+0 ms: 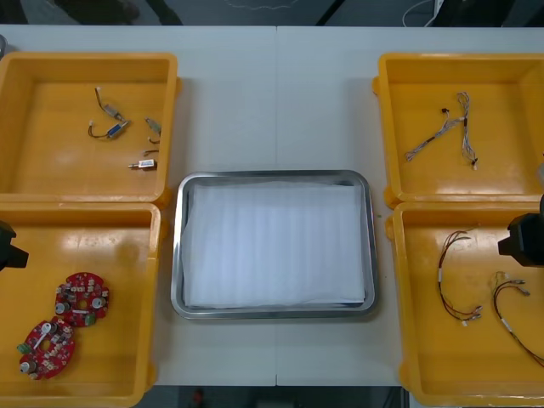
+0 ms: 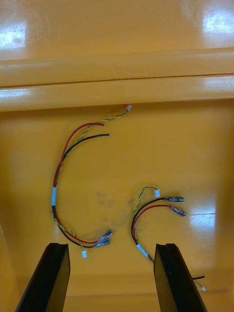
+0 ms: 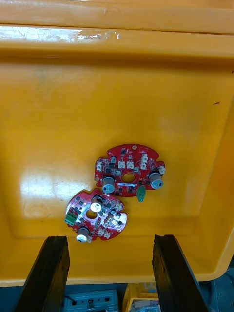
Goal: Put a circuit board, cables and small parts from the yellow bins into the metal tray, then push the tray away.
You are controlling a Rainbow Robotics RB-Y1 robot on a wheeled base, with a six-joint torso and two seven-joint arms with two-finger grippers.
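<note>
Two round red circuit boards (image 1: 81, 299), studded with silver cylinders and white connectors, lay edge to edge in the yellow bin (image 1: 127, 255) at eight o'clock of the white-lined metal tray (image 1: 272, 313). The left gripper (image 3: 109, 239) hung above them, fingers spread. The right gripper (image 2: 112, 246), likewise spread, hung over red, black and yellow cables (image 2: 73, 185) at four o'clock.

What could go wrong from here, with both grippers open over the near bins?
The two circuit boards lie touching, so the left gripper could lift or drag both. The thin cables lie flat in their yellow bin, close together; the right gripper may close on nothing or snag both.
</note>
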